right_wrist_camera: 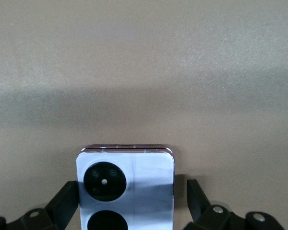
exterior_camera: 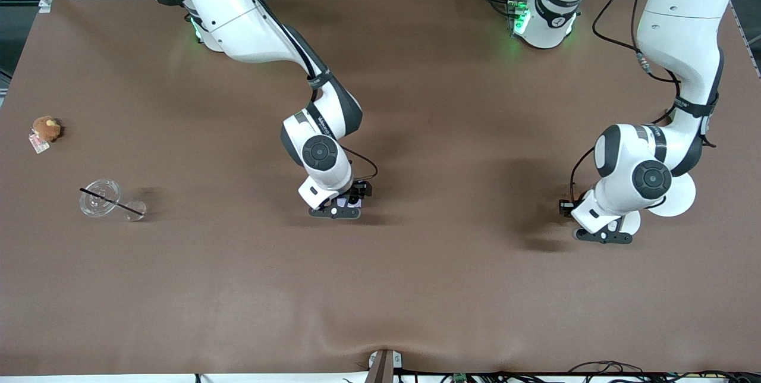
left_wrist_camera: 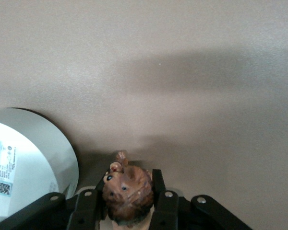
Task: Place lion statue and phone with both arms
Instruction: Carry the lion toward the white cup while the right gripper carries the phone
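Phone's (right_wrist_camera: pixel 126 189) lower camera circle cut off.

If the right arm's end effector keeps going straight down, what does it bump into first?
Probably the phone. The right end effector points down at the table, open, with the phone lying between its fingers. The table comes right after.

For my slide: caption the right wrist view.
Open right gripper straddling the lavender phone lying on the brown table.

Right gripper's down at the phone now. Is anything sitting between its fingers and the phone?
Nothing visible does. In the right wrist view the phone lies flat on the table between the open fingers of the right gripper. One finger is against the phone's edge; bare table shows between the other finger and the phone.
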Motion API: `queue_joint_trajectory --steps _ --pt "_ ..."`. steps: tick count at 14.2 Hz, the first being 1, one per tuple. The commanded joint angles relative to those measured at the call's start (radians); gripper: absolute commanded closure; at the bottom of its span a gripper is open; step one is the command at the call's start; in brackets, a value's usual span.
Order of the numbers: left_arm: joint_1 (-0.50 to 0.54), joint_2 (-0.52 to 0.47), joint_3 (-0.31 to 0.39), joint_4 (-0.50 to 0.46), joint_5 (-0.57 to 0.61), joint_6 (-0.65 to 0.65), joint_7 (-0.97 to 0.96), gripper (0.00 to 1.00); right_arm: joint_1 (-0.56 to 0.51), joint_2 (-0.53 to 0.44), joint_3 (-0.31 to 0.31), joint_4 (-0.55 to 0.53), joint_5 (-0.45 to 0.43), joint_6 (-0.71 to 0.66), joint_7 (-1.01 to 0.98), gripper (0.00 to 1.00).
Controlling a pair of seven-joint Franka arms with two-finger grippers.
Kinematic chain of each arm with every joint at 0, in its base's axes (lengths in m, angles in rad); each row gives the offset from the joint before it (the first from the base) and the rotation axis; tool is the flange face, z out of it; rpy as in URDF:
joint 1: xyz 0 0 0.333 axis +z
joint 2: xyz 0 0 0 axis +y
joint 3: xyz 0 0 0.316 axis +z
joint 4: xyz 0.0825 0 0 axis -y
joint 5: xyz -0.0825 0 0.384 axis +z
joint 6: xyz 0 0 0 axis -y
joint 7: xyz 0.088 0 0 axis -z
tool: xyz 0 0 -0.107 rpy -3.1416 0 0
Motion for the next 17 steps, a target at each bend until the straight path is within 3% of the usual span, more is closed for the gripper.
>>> queue_joint_trajectory --steps 1,8,9,10,11,12,13,14,17 --pt "0.009 -0.002 -0.011 -0.010 0.019 0.023 0.002 0.92 0.011 0.009 -0.007 0.008 0.007 0.007 0.017 0.00" --pt "0.000 0.015 -0.013 -0.001 0.007 0.028 -0.003 0.91 0.013 0.021 -0.006 0.007 0.009 0.006 0.026 0.00" --pt "-0.002 0.016 -0.013 -0.001 0.007 0.032 -0.004 0.85 0.013 0.021 -0.006 0.007 0.009 0.006 0.037 0.00" --pt "-0.005 0.021 -0.014 -0.001 0.007 0.034 -0.004 0.73 0.017 0.021 -0.006 0.007 0.009 0.006 0.042 0.00" --pt "-0.008 0.021 -0.014 0.001 0.006 0.034 -0.009 0.40 0.019 0.021 -0.006 0.007 0.007 0.006 0.042 0.00" --pt "-0.009 0.023 -0.014 0.005 0.005 0.034 -0.015 0.12 0.017 0.019 -0.006 0.007 0.006 0.003 0.025 0.42" --pt "-0.011 0.023 -0.014 0.005 0.005 0.034 -0.017 0.00 0.017 0.016 -0.006 0.007 -0.003 0.000 0.014 0.95" --pt "-0.011 0.021 -0.013 0.005 0.007 0.034 -0.017 0.00 0.017 0.013 -0.007 0.007 -0.002 0.000 0.025 1.00" --pt "-0.011 0.003 -0.014 0.005 0.007 0.028 -0.011 0.00 -0.074 -0.037 -0.007 0.000 0.007 -0.046 0.011 1.00"
